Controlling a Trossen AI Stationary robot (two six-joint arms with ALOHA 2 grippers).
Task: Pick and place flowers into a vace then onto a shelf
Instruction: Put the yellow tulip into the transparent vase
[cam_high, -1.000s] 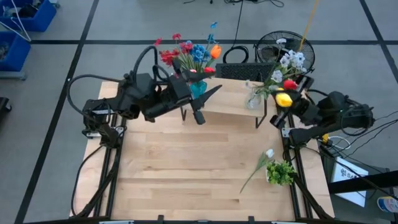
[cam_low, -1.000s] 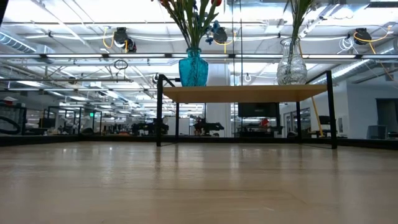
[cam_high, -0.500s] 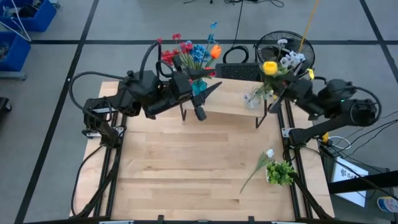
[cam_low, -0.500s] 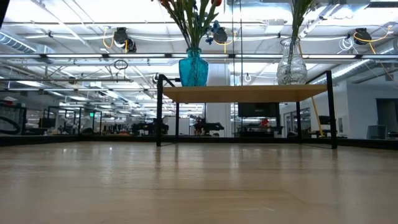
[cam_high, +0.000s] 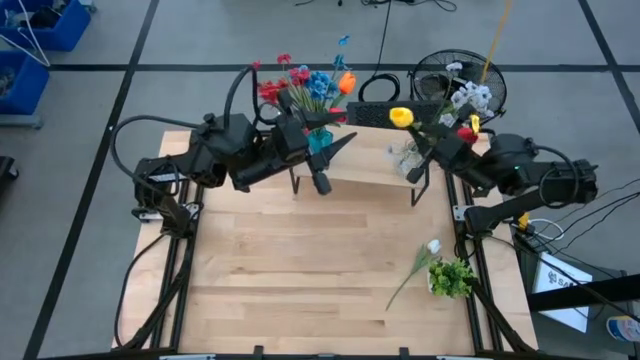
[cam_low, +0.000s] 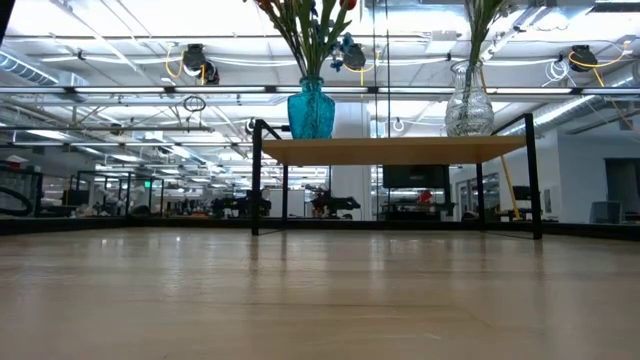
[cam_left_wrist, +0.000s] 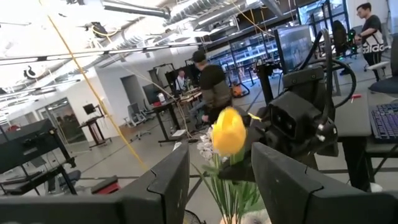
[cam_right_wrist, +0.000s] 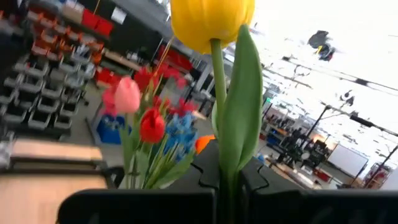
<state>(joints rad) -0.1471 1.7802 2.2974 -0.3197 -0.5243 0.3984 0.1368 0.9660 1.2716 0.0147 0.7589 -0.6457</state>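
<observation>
My right gripper (cam_high: 432, 150) is clamped tight on the stem of a yellow tulip (cam_high: 401, 117), carried above the shelf (cam_high: 372, 163) near the clear vase (cam_high: 407, 157). Left gripper (cam_high: 322, 163) stands part open, holding nothing, beside the blue vase (cam_high: 317, 141). Risk as I judge it: the stem misses the narrow neck, or snags the white flowers (cam_high: 468, 97) already in the clear vase and tips it off the shelf edge. Blue vase holds the red, blue and orange flowers (cam_high: 305, 86). One white bloom (cam_high: 432, 246) and a leafy clump (cam_high: 452, 277) lie on the table (cam_high: 300, 270).
</observation>
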